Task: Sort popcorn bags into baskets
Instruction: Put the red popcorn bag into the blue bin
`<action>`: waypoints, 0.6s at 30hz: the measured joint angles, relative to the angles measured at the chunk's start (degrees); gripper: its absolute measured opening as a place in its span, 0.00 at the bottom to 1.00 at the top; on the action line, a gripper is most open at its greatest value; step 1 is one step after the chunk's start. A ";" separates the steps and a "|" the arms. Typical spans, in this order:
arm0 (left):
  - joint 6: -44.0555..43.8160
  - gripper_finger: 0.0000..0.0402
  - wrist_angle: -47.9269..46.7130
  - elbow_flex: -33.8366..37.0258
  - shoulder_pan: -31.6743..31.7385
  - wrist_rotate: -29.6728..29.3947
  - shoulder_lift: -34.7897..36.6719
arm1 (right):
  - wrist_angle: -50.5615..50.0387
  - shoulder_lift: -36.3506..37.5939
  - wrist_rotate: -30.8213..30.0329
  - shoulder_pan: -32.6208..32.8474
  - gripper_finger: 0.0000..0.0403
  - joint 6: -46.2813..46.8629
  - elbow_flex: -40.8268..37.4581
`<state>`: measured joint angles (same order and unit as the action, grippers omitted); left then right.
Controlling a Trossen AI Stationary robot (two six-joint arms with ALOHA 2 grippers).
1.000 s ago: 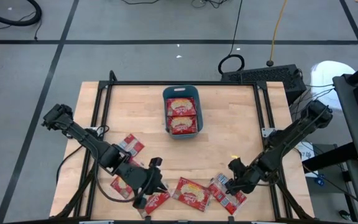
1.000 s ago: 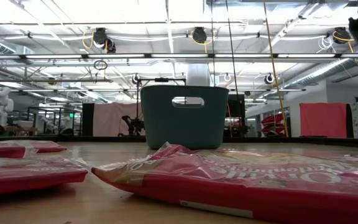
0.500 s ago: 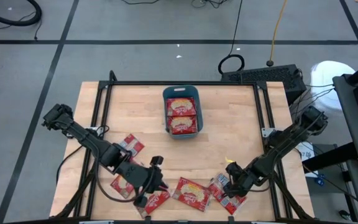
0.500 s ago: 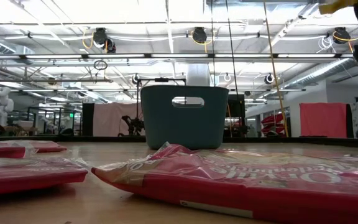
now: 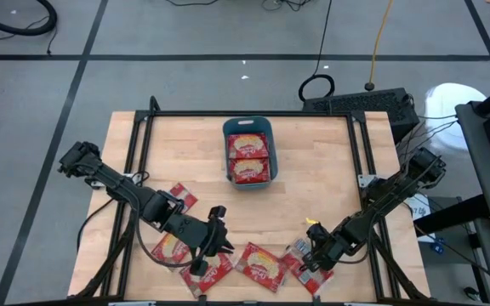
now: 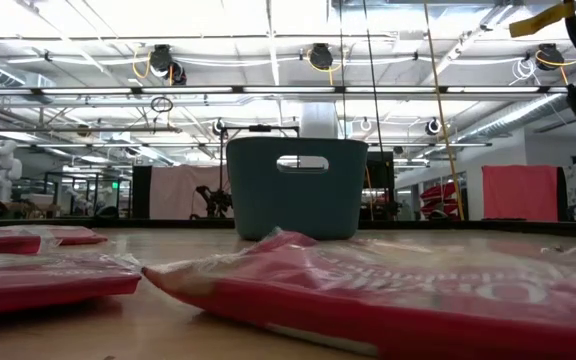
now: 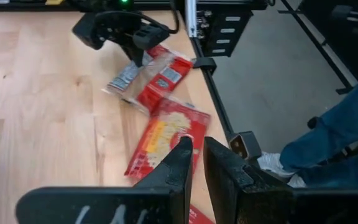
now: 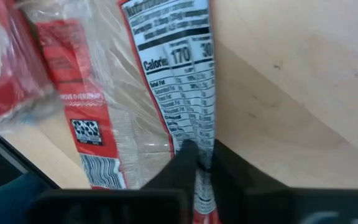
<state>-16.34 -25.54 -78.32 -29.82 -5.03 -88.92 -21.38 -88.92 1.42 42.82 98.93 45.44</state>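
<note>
The right gripper [image 5: 306,257] has its jaws pinched on a popcorn bag [image 8: 166,93]; the left gripper's [image 5: 213,244] are nearly closed, empty.

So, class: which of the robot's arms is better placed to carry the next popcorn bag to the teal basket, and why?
Probably the right. The right gripper is pinched on the edge of a back-up popcorn bag at the near edge. The left gripper is nearly shut on nothing above another bag. The basket lies about equally far from both.
</note>
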 joint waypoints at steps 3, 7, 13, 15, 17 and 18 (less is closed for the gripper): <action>-0.34 0.11 -0.02 0.00 1.08 -0.02 0.00 | 0.85 0.42 0.08 -0.58 0.03 -0.38 -0.08; -0.66 0.11 -0.02 0.00 2.39 -0.05 0.00 | 0.82 2.97 -1.08 -1.61 0.01 -1.14 -0.19; -0.48 0.11 -0.58 0.00 4.66 -1.82 0.00 | -1.20 9.69 -6.47 -3.71 0.00 -3.26 -0.19; -0.51 0.11 -0.99 0.00 5.99 -2.80 -0.60 | -2.50 11.87 -8.28 -4.63 0.00 -4.99 -0.19; -0.20 0.11 -1.22 -0.02 7.29 -2.80 -1.31 | -3.48 13.75 -10.02 -5.76 0.00 -6.89 -0.19; 0.15 0.11 -1.32 0.02 8.01 -2.76 -1.77 | -4.15 14.53 -10.93 -6.30 0.00 -7.82 -0.19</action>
<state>-16.19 -26.86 -78.30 -21.80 -7.80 -90.70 -25.52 -74.39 -9.50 36.52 91.11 45.25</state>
